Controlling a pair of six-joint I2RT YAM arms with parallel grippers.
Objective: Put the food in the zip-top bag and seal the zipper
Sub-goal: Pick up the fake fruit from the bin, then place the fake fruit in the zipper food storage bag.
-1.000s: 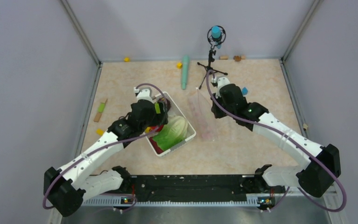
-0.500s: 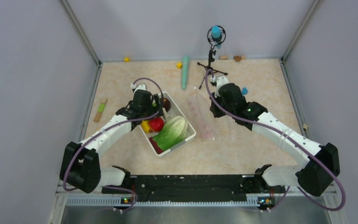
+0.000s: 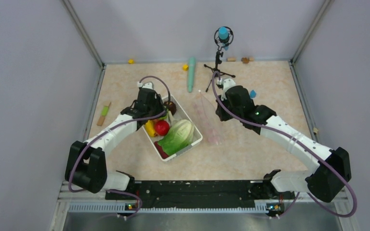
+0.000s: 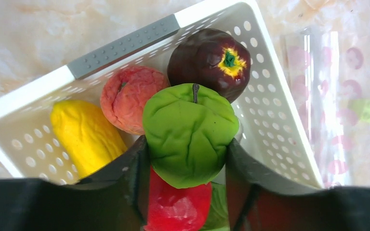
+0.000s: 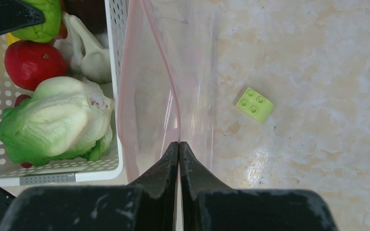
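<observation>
Arm, left: stretched forward from its base, with the wrist over the far end of the basket.
Left hand: pointing down into the basket, one finger pressed on each side of the green apple, clamped on it.
Green apple: stem up, overlapping the red apple, with the orange piece and the maroon root just beyond it.
Other food: yellow piece, whitish piece and cabbage, all in the basket.
Arm, right: reaching forward and leftward across the table, with the wrist just right of the basket.
Right hand: fingers together, pinching the bag at its mouth edge, where the zipper runs in between them.
Bag: clear film against the basket's right wall, between the basket and a green block.
Change over the last second: the left hand has come down and closed on the green apple, uncovering more of the yellow piece and red apple in the top view. The right arm and the bag have barely shifted.
Table: beige and marbled, with a teal cylinder and a small tripod near the far edge.
Room: plain lilac-grey walls on three sides.
</observation>
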